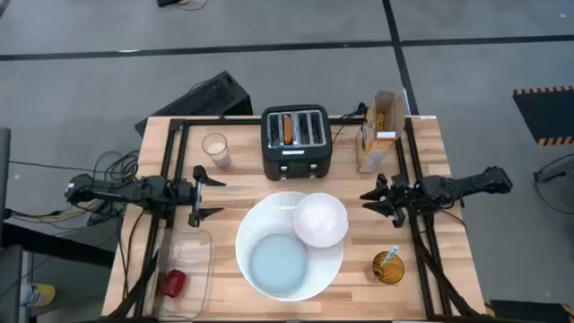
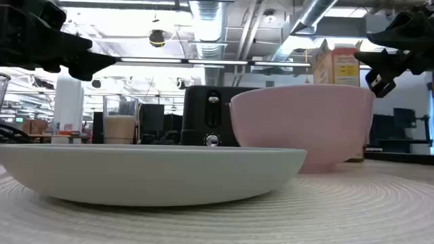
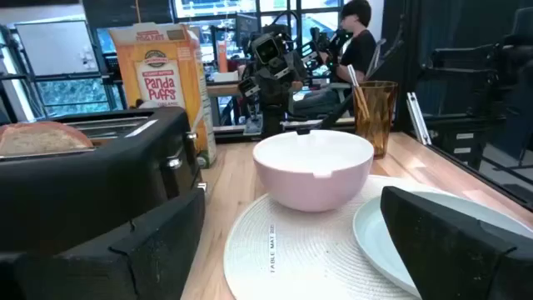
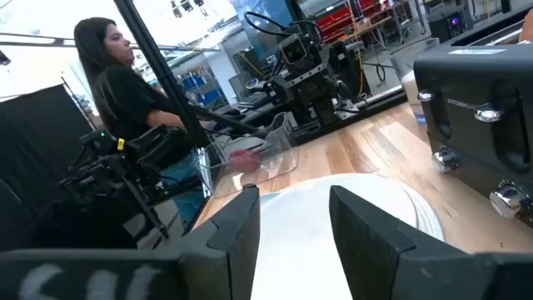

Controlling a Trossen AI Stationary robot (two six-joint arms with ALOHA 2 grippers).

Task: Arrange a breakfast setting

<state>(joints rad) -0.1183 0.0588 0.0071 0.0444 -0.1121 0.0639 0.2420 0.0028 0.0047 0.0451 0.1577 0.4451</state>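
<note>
A large round white woven mat lies mid-table. A pale blue-grey plate rests on its near left part and a pale pink bowl stands on its far right part. My left gripper hovers open to the left of the mat, its fingers pointing toward the bowl. My right gripper is open just right of the bowl, with nothing between its fingers. A tan bread piece sticks out of a toaster slot. A small red food piece lies in a clear tray. A blue-handled spoon stands in an amber cup.
The black toaster stands behind the mat, a glass with a pale drink to its left and a cereal box to its right. The amber cup is at the near right and the clear tray at the near left. A person sits beyond the table.
</note>
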